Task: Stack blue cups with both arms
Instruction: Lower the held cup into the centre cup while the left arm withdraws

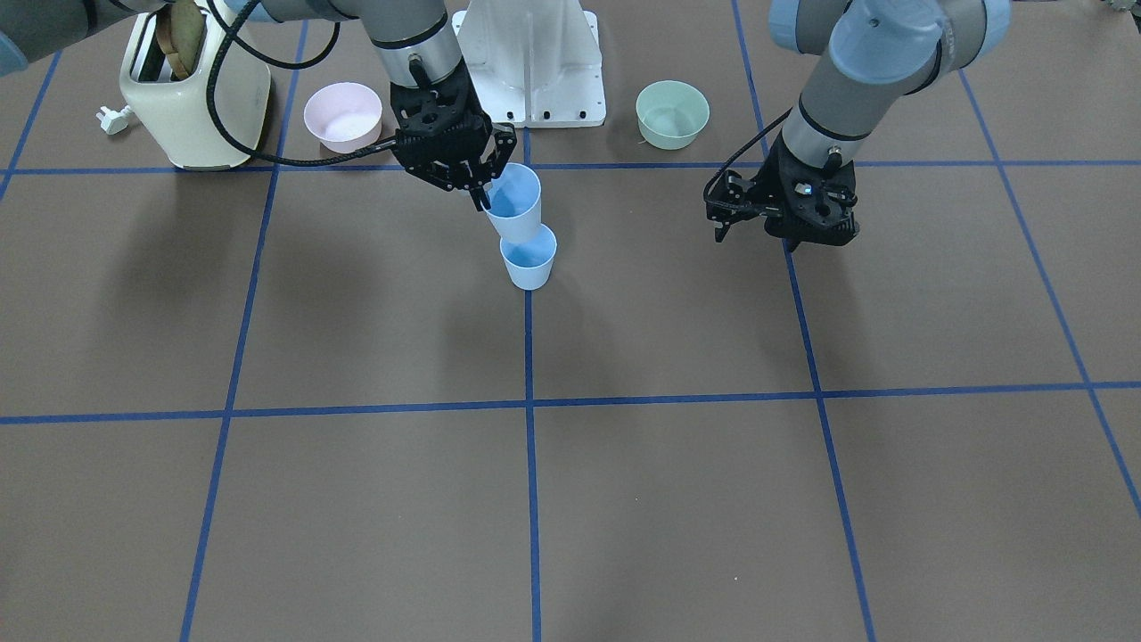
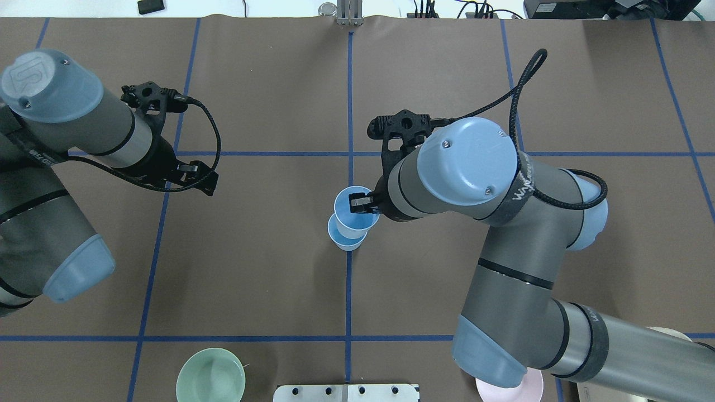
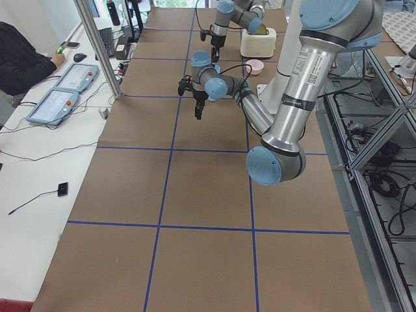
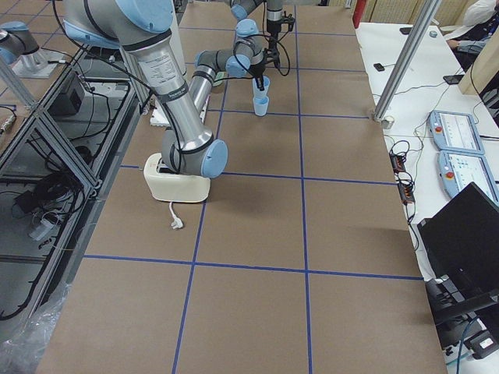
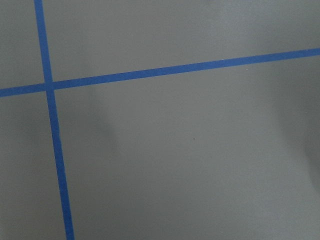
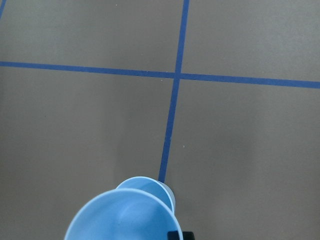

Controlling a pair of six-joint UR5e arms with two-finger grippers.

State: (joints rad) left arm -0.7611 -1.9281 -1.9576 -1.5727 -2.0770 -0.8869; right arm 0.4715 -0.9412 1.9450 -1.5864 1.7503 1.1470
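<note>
The pink bowl (image 1: 343,116) and the green bowl (image 1: 672,113) sit on either side of the white base mount (image 1: 533,71), both well apart from the cups. A cream toaster (image 1: 192,98) with bread in its slots stands beyond the pink bowl, farther to the robot's right. Its plug (image 1: 113,119) lies just beside it on the tabletop (image 1: 357,312). All of these lie well clear of the two arms' paths to the cups.

The lower blue cup (image 1: 529,260) stands upright, mouth up, on the centre blue tape line (image 1: 532,374). The upper blue cup (image 1: 515,203) hangs right over it, also mouth up, in your right claw (image 1: 484,187). That claw is clenched on the cup's wall at the rim, with one finger inside and one outside. The upper cup's base overlaps the lower cup's mouth in the front and overhead views. You cannot tell whether it sits inside or just above.

Your left claw (image 1: 758,234) is out on its own side, well apart from both cups, with fingers spread and holding nothing. Its wrist camera shows only bare tabletop and tape.

In the overhead view the right arm covers most of the pink bowl and the claw's outer finger. The right wrist view cuts the upper cup off at its bottom edge. In the side views the cups are too small to judge any gap between them.
</note>
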